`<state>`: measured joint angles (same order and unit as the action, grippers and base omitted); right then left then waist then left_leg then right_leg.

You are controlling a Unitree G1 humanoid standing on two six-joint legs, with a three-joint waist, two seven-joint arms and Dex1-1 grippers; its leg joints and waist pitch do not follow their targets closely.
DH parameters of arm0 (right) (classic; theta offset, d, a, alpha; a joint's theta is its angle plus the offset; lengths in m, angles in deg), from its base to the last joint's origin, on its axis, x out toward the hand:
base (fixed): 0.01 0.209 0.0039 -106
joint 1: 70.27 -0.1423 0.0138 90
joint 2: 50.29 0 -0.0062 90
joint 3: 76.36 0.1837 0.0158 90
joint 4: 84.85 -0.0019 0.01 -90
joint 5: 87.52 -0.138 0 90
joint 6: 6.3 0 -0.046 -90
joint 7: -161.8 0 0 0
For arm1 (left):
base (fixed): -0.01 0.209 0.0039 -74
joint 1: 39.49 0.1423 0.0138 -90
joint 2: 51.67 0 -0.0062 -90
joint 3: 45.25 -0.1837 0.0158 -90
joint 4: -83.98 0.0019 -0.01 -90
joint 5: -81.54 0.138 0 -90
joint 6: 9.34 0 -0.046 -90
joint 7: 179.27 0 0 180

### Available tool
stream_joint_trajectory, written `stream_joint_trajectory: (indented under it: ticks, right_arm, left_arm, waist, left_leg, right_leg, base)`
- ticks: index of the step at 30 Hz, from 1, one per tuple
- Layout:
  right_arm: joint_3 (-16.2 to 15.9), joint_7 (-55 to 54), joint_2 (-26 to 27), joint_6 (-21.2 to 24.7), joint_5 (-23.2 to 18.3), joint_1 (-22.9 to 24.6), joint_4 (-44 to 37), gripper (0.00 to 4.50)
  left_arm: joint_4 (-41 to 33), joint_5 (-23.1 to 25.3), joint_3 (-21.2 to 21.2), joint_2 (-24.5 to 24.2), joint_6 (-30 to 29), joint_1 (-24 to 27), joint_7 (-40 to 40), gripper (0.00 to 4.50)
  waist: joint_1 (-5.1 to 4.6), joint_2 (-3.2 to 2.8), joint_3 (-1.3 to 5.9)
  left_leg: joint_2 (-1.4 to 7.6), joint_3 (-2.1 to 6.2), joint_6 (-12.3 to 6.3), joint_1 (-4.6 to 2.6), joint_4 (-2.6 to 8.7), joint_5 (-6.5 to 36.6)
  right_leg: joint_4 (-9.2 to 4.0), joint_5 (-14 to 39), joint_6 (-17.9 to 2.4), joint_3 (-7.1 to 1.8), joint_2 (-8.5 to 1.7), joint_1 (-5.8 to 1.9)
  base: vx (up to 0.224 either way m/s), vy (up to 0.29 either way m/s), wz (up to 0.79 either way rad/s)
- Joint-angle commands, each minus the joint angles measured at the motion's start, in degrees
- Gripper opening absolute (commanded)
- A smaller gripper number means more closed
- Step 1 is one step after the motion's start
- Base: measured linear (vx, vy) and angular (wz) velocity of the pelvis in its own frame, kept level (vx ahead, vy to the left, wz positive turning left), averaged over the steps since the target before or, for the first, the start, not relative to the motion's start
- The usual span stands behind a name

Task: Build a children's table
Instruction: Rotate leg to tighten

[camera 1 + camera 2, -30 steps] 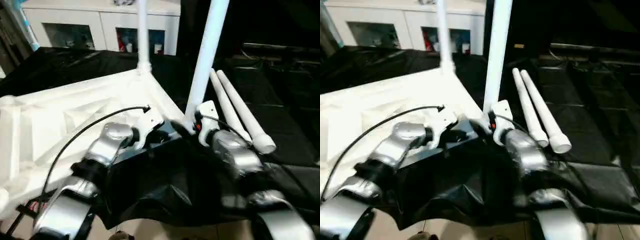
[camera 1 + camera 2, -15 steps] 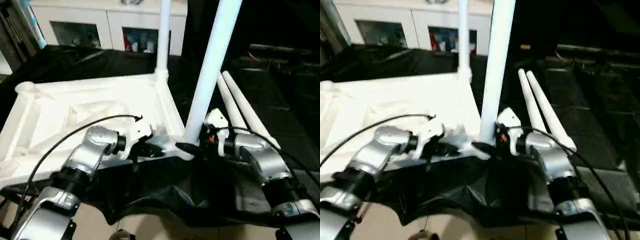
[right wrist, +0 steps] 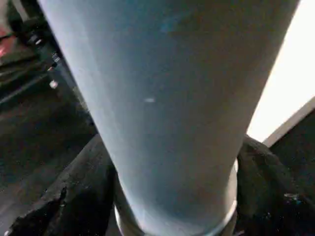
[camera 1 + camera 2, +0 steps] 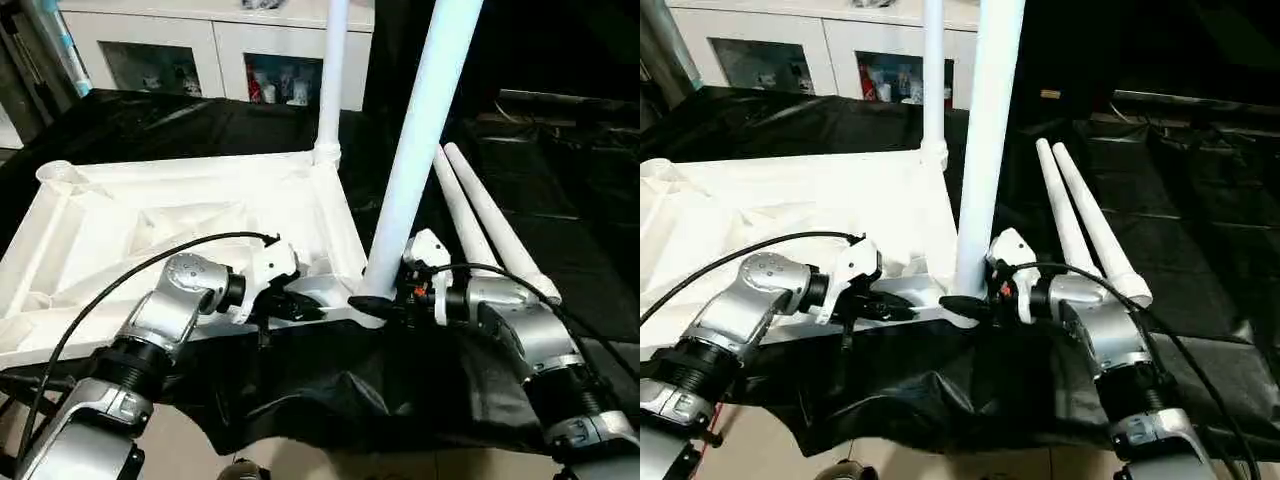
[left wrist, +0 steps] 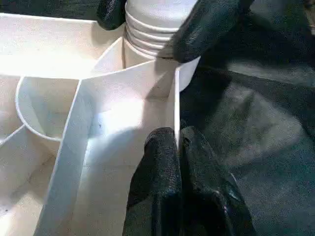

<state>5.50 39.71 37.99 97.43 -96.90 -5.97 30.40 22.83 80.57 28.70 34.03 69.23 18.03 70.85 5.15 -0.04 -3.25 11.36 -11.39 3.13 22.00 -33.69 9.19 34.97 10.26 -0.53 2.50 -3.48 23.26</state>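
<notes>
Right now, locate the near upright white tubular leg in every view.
Left eye: centre-right, rising from the tabletop's near corner.
Right eye: centre.
Left wrist: ribbed base at top.
Right wrist: large, across the middle.
Shared landmark: right pincer around its base.

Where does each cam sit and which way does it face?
Left eye view: on the head, looking forward and down at the upturned tabletop; both silver forearms show.
Right eye view: same head, slightly aside; same scene, plus two loose legs on the black sheet.
Left wrist view: along the left pincer, shut on the tabletop's rim.
Right wrist view: along the right pincer, around the near upright leg.
Shared: that leg's base and the right pincer's fingers also appear in the left wrist view.
</notes>
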Motion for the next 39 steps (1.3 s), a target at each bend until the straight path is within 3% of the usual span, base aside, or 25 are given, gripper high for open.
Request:
stream_joint_trajectory:
  ticks: [1, 4, 8, 11, 12, 13, 14, 18, 20, 21, 25, 33, 35, 39]
  right_arm:
    - [0.1, -2.6, 1.7, -0.8, -0.4, 0.3, 1.1, 2.82]
    - [1.6, -7.7, 4.2, -1.5, 0.1, -0.2, 3.4, 2.74]
    - [4.6, -22.4, 9.9, -1.9, 2.0, -3.1, 9.8, 2.72]
    - [5.1, -28.1, 12.8, -1.6, 2.8, -4.5, 12.0, 2.72]
    - [5.2, -28.7, 13.2, -1.5, 2.9, -4.7, 12.3, 2.72]
    - [5.2, -30.0, 14.5, -1.7, 3.0, -5.3, 13.0, 2.72]
    - [5.2, -31.0, 15.5, -2.2, 3.2, -5.7, 13.5, 2.72]
    - [4.7, -36.4, 18.7, -6.8, 5.8, -7.8, 17.2, 2.72]
    - [5.4, -36.6, 19.6, -6.8, 5.1, -8.0, 17.6, 3.28]
    - [5.7, -36.0, 19.7, -6.7, 4.6, -7.9, 17.2, 3.42]
    - [5.2, -33.3, 17.9, -6.5, 4.7, -7.4, 16.1, 3.77]
    - [3.7, -23.0, 9.9, -6.1, 5.2, -6.0, 12.1, 4.45]
    - [3.9, -18.4, 6.2, -5.3, 4.6, -5.5, 9.9, 4.48]
    - [3.7, -14.5, 3.1, -4.6, 4.2, -5.4, 8.3, 4.48]
  left_arm:
    - [1.2, -1.3, 0.8, 2.9, 0.2, -2.0, -2.7, 0.0]
    - [3.8, -0.8, 1.7, 5.0, 0.5, -3.6, -6.8, 0.0]
    - [9.6, 1.9, 2.6, 9.7, 1.5, -7.8, -17.8, 0.0]
    - [12.0, 2.3, 3.3, 11.8, 1.0, -9.7, -22.1, 0.0]
    - [12.3, 2.4, 3.4, 12.1, 1.0, -9.9, -22.7, 0.0]
    - [13.0, 2.4, 3.6, 12.9, 0.9, -10.5, -23.8, 0.0]
    - [13.4, 2.5, 3.6, 13.4, 1.1, -10.9, -24.3, 0.0]
    - [15.7, 3.0, 3.8, 14.8, 3.1, -11.9, -26.4, 0.0]
    - [16.1, 2.9, 3.8, 15.0, 3.6, -12.0, -26.7, 0.0]
    - [15.4, 2.5, 3.7, 14.6, 3.8, -11.3, -25.8, 0.0]
    - [13.6, 2.1, 3.3, 13.3, 4.2, -9.6, -22.5, 0.0]
    - [8.6, 1.0, 2.2, 9.3, 4.8, -6.0, -13.5, 0.0]
    - [5.3, -0.5, 1.4, 7.0, 4.4, -4.2, -8.1, 0.0]
    - [3.3, -0.7, 0.8, 5.1, 4.1, -3.0, -5.0, 0.0]
  waist:
    - [-0.1, 0.44, 3.75]
    - [-0.18, 0.41, 3.77]
    - [-0.4, 0.15, 3.79]
    - [-0.36, 0.27, 3.86]
    - [-0.41, -0.19, 3.98]
    - [-0.48, 0.01, 3.98]
    - [-0.46, -0.22, 4.01]
    - [-0.62, -0.28, 4.01]
    - [-0.55, -0.34, 4.02]
    - [-0.53, -0.07, 3.98]
    - [-0.51, -0.06, 3.89]
    - [-0.52, 0.11, 4.17]
    - [-0.37, 0.27, 4.17]
    - [-0.23, 0.11, 3.96]
  left_leg:
    - [2.04, 1.07, -0.98, -1.47, 3.83, 14.2]
    - [1.97, 1.14, -0.51, -1.47, 3.88, 14.5]
    - [1.74, 1.26, 0.6, -1.68, 3.84, 14.7]
    - [1.76, 1.25, 0.37, -1.54, 3.89, 14.4]
    - [1.72, 1.22, 0.38, -1.55, 3.87, 14.1]
    - [1.68, 1.23, 0.33, -1.47, 3.86, 13.9]
    - [1.64, 1.21, 0.24, -1.42, 3.82, 13.8]
    - [1.63, 1.21, 0.33, -1.52, 3.86, 14.6]
    - [1.64, 1.26, -0.05, -1.46, 3.9, 14.9]
    - [1.69, 1.24, -0.35, -1.42, 3.92, 14.9]
    - [1.79, 1.29, -0.49, -1.47, 4.05, 15.5]
    - [1.86, 1.08, -2.52, -1.03, 3.67, 11.3]
    - [1.94, 1.09, -2.79, -1.1, 3.66, 11.0]
    - [2.06, 0.87, -2.58, -1.27, 3.68, 12.2]
  right_leg:
    - [-4.67, 15.6, -11.2, -2.35, -4.47, -2.21]
    - [-4.79, 17.1, -10.6, -2.35, -4.5, -2.24]
    - [-5.06, 19.0, -10.2, -2.29, -4.61, -2.11]
    - [-5.07, 18.1, -9.8, -2.34, -4.52, -2.15]
    - [-4.98, 16.6, -10.0, -2.34, -4.38, -2.16]
    - [-4.88, 15.8, -10.2, -2.3, -4.33, -2.26]
    - [-4.86, 15.0, -10.4, -2.32, -4.4, -2.29]
    - [-4.92, 14.9, -10.7, -2.28, -4.43, -2.19]
    - [-4.93, 15.3, -10.4, -2.31, -4.45, -2.38]
    - [-4.9, 15.4, -10.4, -2.33, -4.48, -2.38]
    - [-5.11, 17.5, -9.8, -2.34, -4.55, -2.25]
    - [-4.18, 9.6, -11.9, -2.34, -4.43, -2.75]
    - [-4.06, 9.6, -12.3, -2.27, -4.48, -2.85]
    - [-4.23, 11.1, -12.3, -2.3, -4.27, -2.49]
  base:
    - [0.0, 0.0, 0.0]
    - [0.0, 0.0, 0.0]
    - [0.0, 0.0, 0.0]
    - [0.0, 0.0, 0.0]
    - [0.0, 0.0, 0.0]
    - [0.0, 0.0, 0.0]
    - [0.0, 0.0, 0.0]
    - [0.0, 0.0, 0.0]
    - [0.0, 0.0, 0.0]
    - [0.0, 0.0, 0.0]
    - [0.0, 0.0, 0.0]
    - [0.0, 0.0, 0.0]
    - [0.0, 0.0, 0.0]
    - [0.0, 0.0, 0.0]
